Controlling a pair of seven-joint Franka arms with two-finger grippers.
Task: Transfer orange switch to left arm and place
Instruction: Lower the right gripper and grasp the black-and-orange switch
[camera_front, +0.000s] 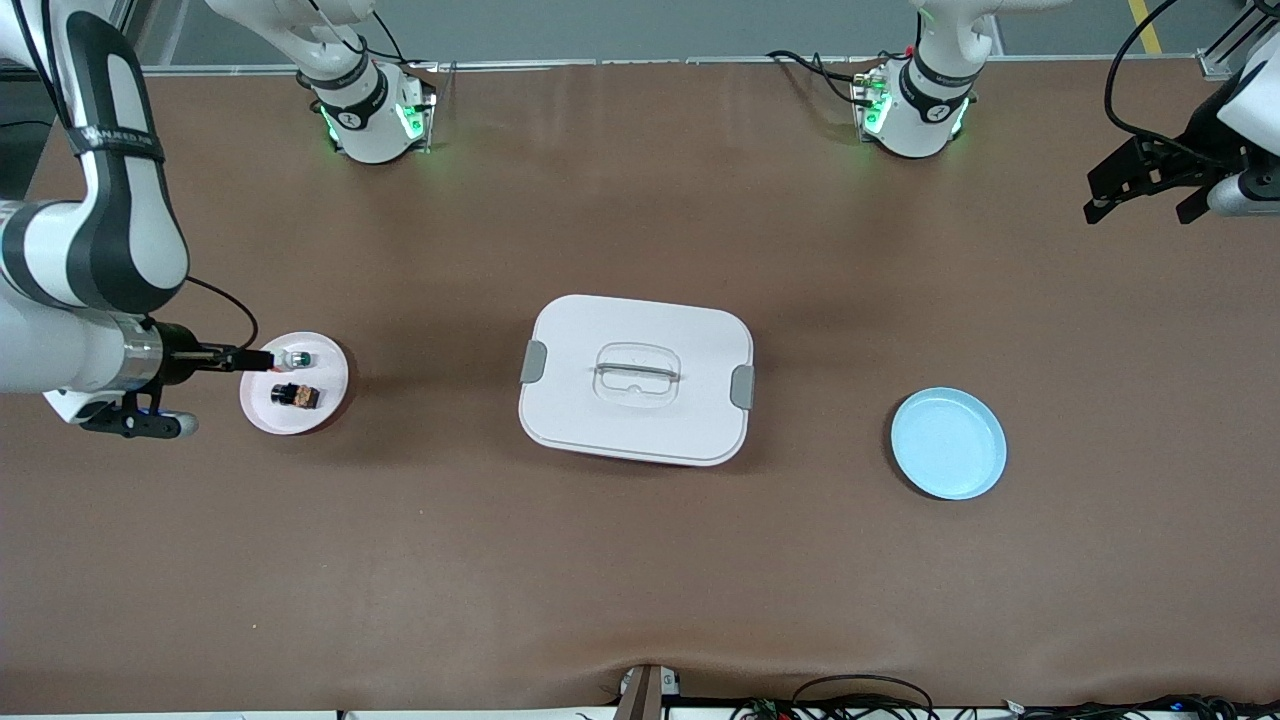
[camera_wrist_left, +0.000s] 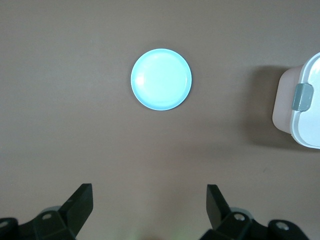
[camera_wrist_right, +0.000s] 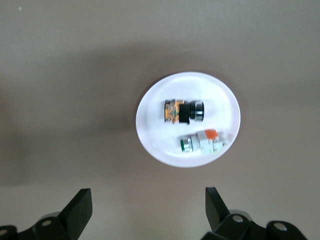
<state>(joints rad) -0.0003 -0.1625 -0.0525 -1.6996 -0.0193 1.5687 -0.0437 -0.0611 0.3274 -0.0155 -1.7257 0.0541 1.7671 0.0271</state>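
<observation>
The orange switch (camera_front: 295, 395) (camera_wrist_right: 182, 111) is a small black cylinder with an orange end, lying on its side on a white plate (camera_front: 326, 402) (camera_wrist_right: 220, 100) toward the right arm's end of the table. My right gripper (camera_wrist_right: 148, 197) hangs open and empty over the bare table just beside that plate, apart from the switch; in the front view most of it shows past its own arm. Up high over the left arm's end of the table, my left gripper (camera_front: 1145, 205) (camera_wrist_left: 150, 192) is open and empty. The white box (camera_front: 636, 380) (camera_wrist_left: 305, 107) stands shut mid-table.
A white-and-clear part with a green cap (camera_front: 296, 358) (camera_wrist_right: 201, 141) lies on the same white plate, farther from the front camera than the switch. An empty light blue plate (camera_front: 948, 443) (camera_wrist_left: 161, 79) sits toward the left arm's end, beside the box.
</observation>
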